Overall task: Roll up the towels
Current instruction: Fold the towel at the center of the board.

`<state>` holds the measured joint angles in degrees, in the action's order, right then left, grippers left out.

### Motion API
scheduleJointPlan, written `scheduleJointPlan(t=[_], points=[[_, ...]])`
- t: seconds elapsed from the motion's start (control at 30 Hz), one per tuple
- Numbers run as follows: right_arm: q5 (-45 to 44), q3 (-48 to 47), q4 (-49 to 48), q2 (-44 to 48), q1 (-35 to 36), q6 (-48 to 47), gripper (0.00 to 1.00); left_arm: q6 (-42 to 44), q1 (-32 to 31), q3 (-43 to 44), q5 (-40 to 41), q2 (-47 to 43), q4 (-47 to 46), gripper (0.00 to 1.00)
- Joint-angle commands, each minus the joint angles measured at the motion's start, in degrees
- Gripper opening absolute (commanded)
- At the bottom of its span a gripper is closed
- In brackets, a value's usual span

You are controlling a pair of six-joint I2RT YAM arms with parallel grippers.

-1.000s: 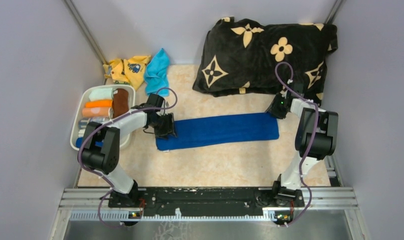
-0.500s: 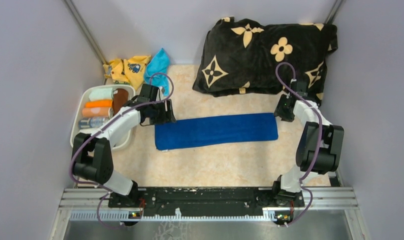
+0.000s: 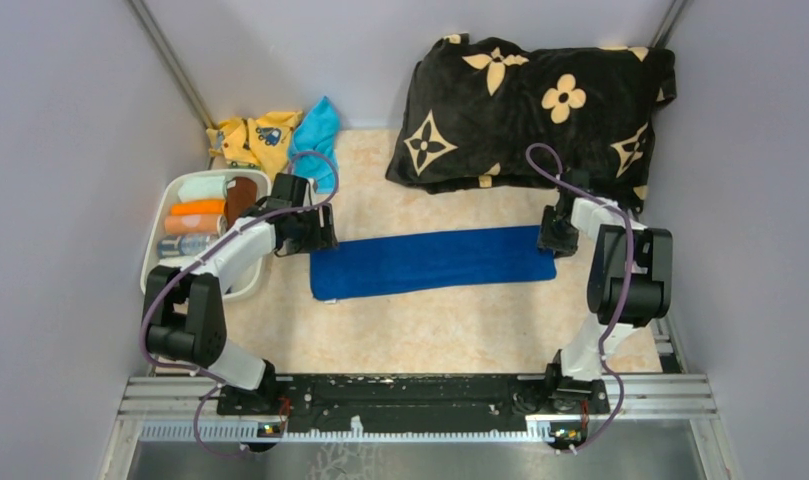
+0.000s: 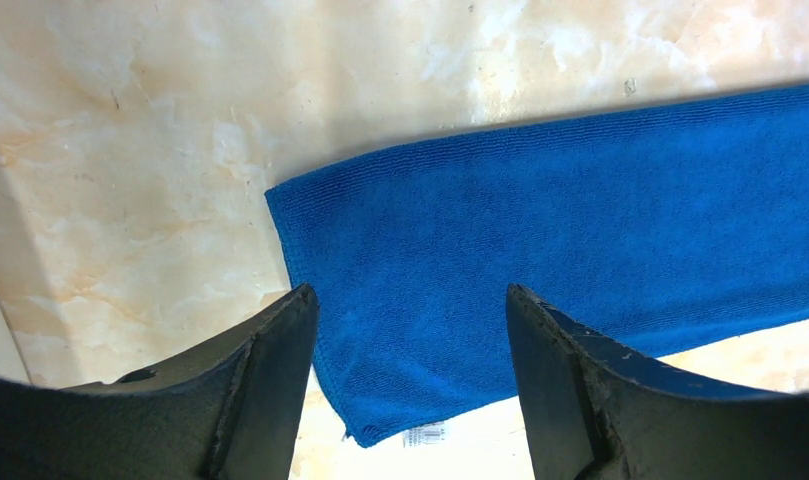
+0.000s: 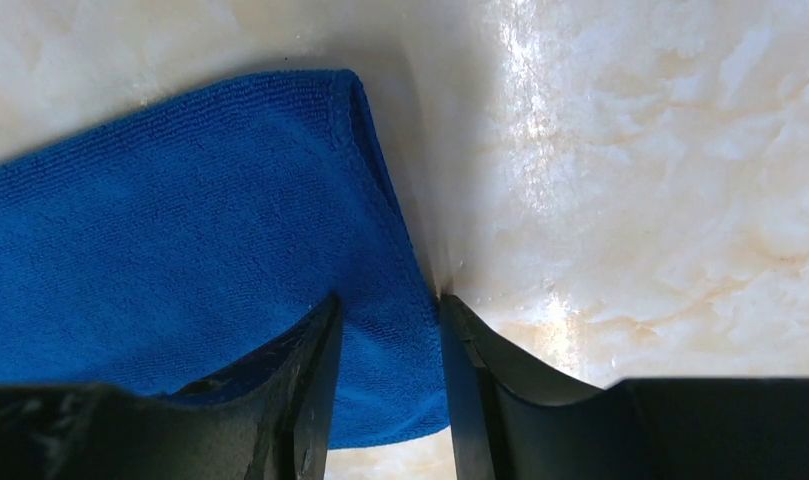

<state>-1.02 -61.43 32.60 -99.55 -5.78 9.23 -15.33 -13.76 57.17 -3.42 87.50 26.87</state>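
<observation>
A dark royal blue towel (image 3: 432,262), folded into a long strip, lies flat across the middle of the marble-look table. My left gripper (image 3: 318,232) hovers at its left end with the jaws wide open; in the left wrist view the gripper (image 4: 410,290) frames the towel's corner (image 4: 580,220) and holds nothing. My right gripper (image 3: 553,238) is down at the right end. In the right wrist view its gripper (image 5: 390,300) straddles the flat towel edge (image 5: 180,240), partly open. A light cyan towel (image 3: 316,140) lies crumpled at the back left. The brown towel (image 3: 242,203) sits rolled in the basket.
A white basket (image 3: 150,272) at the left edge holds several rolled cloths. A yellow printed cloth (image 3: 252,140) lies beside the cyan towel. A big black flowered pillow (image 3: 530,100) fills the back right, close behind my right arm. Grey walls close in both sides.
My left gripper has opened wide and drawn back off the towel's left end, toward the basket. My right gripper has swung in and down onto the towel's right end.
</observation>
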Motion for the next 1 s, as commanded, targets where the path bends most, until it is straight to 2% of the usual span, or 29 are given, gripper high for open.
scheduleJointPlan(t=[0.0,0.17,0.23,0.37,0.47,0.5,0.7,0.83,0.9,0.97], points=[[0.05,-1.39,0.99,-1.93,0.36,-1.38,0.41,0.88,0.39,-1.43,-0.09,-1.2,-2.44,0.75],[-4.29,-0.27,2.48,-5.03,1.18,-0.56,0.41,0.74,0.5,-1.88,-0.18,-0.78,-2.97,0.75],[-5.33,0.34,2.63,-6.02,1.21,-0.29,0.38,0.71,0.49,-1.97,-0.17,-0.84,-3.13,0.75],[-7.2,0.27,3.27,-7.96,1.25,-0.1,0.23,0.55,0.58,-2.3,-0.27,-0.99,-3.39,0.75],[-10.09,-0.58,3.93,-9.06,1.09,0.04,0.04,0.44,0.66,-2.32,-0.57,-0.89,-3.35,0.75],[-11.94,-1.15,4.19,-9.15,0.89,-0.02,0.0,0.45,0.74,-2.32,-0.68,-0.85,-3.32,0.75],[-27.55,-9.42,7.73,-8.82,-4.67,1.29,0.0,0.27,0.75,-2.28,-3.1,-0.63,-3.23,0.75],[-37.09,-15.1,8.83,-7.16,-6.25,0.69,0.0,-0.64,0.75,-1.55,-7.87,0.19,-3.15,0.75],[-38.3,-17.19,9.26,-6.37,-6.26,0.16,0.0,-1.49,0.75,-0.92,-11.16,0.87,-3.15,0.76],[-34.66,-19.14,10.58,-5.84,-5.73,0.19,0.0,-2.8,0.67,-0.74,-14.34,1.46,-3.74,0.75]])
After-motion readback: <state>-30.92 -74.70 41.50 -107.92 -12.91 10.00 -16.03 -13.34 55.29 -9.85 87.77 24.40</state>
